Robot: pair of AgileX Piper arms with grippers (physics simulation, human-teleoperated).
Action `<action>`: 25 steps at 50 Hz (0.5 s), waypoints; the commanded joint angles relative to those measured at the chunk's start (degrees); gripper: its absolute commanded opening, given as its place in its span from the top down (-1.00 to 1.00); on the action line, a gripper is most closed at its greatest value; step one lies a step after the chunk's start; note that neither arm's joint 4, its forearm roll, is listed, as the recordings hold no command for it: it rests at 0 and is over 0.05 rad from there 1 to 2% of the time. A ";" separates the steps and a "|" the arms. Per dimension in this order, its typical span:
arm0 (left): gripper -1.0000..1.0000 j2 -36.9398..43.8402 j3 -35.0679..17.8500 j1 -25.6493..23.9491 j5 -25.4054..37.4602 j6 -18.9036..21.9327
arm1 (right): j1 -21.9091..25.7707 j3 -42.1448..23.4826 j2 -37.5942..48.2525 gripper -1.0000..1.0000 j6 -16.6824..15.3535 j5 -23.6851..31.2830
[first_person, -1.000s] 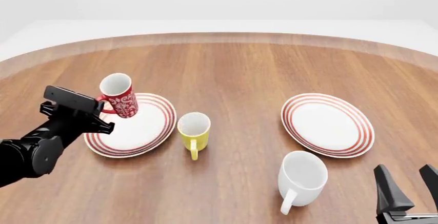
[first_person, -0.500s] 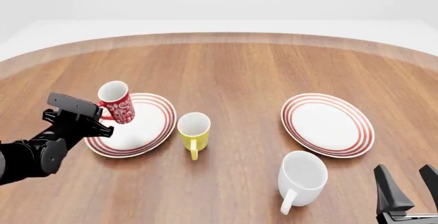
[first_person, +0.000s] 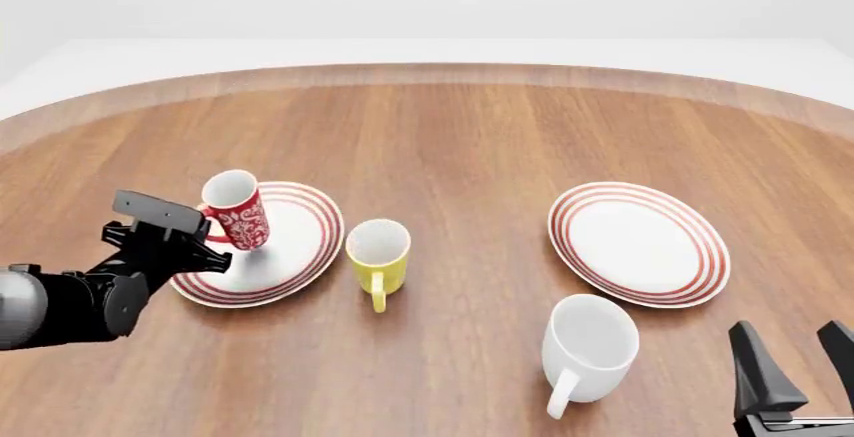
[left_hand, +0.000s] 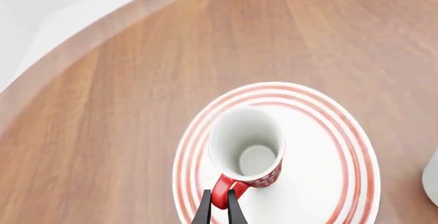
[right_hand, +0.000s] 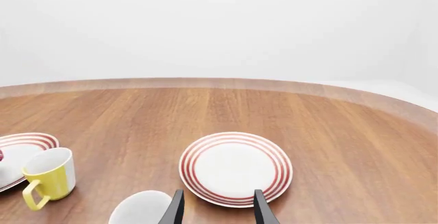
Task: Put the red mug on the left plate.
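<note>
Wooden counter [first_person: 481,137]: red mug [first_person: 235,210] now lower than a second ago, over the left plate [first_person: 300,242]. Left claw [left_hand: 219,207] clamped on its handle; right claw [right_hand: 217,203] apart, unmoved.

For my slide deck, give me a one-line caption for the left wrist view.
Left pincer pinching the red mug by its handle, over the left plate.

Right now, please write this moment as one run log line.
left gripper: shut on red floral mug handle | mug: over left red-ringed white plate | right gripper: open, idle
</note>
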 commanded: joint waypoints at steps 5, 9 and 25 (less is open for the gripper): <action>1.00 2.26 -0.87 -1.07 -0.87 0.33 | 0.00 0.00 0.00 -1.00 0.01 0.00; 1.00 2.21 -0.80 -1.21 -0.70 0.29 | 0.02 0.00 0.02 -1.00 -0.01 -0.01; 1.00 3.34 -0.13 -0.76 -0.77 -0.61 | -0.01 0.00 0.00 -1.00 -0.01 0.00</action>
